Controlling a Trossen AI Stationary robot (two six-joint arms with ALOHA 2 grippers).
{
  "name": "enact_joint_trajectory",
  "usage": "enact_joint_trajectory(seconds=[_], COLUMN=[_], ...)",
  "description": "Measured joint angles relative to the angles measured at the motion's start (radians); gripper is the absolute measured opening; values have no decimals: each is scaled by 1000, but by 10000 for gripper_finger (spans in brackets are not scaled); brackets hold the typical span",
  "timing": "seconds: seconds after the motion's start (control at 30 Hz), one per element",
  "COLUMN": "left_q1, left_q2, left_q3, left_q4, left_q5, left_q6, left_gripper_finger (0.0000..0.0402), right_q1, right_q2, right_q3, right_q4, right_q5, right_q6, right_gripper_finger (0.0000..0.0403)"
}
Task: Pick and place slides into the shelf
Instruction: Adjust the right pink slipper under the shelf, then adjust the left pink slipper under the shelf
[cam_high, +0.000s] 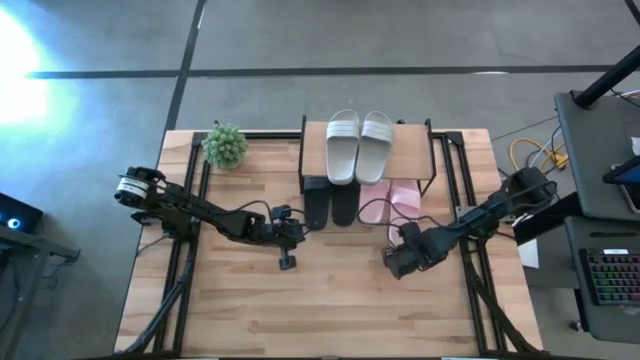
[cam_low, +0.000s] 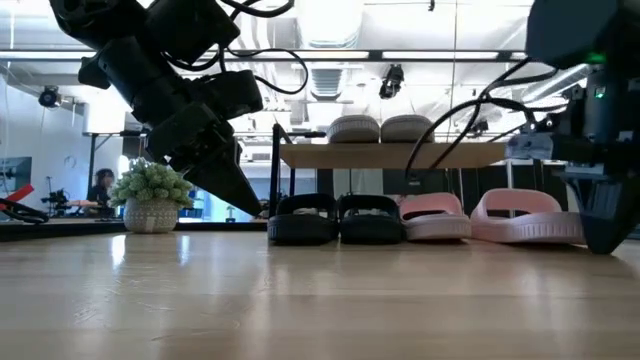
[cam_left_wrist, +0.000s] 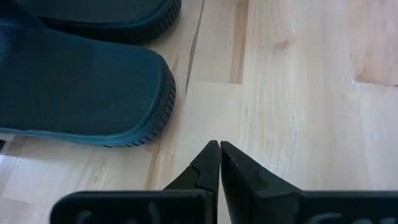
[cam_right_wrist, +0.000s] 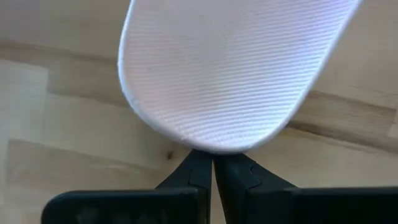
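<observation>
Right claw (cam_right_wrist: 212, 163) clenched, empty, tips at the heel edge of a pink slide (cam_right_wrist: 230, 68) on the desk (cam_high: 330, 310); its long axis runs straight ahead toward the shelf (cam_high: 410, 160). Left claw (cam_left_wrist: 219, 155) clenched beside the black pair (cam_high: 330, 205).

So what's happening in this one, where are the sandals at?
The pale pair sits on top of the shelf; the black pair is tucked under it. One pink slide lies under it too, the other pink slide only partly. Both arms hover low, holding nothing: the left gripper shut by the black heels, the right gripper shut at the outer pink slide's heel.
</observation>
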Motion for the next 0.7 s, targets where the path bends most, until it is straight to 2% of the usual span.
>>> enact_joint_trajectory(seconds=[0.2, 0.47, 0.7], left_q1=[0, 0, 0], left_q2=[0, 0, 0], left_q3=[0, 0, 0], left_q4=[1, 1, 1], left_q5=[0, 0, 1], left_q6=[0, 0, -1], left_gripper_finger=[0, 0, 0], right_q1=[-77, -146, -178], right_q2=[-4, -3, -45], right_q3=[-17, -29, -26], right_q4=[-10, -65, -28], right_q5=[40, 226, 228], right_q6=[-84, -121, -211], right_gripper_finger=[11, 11, 11])
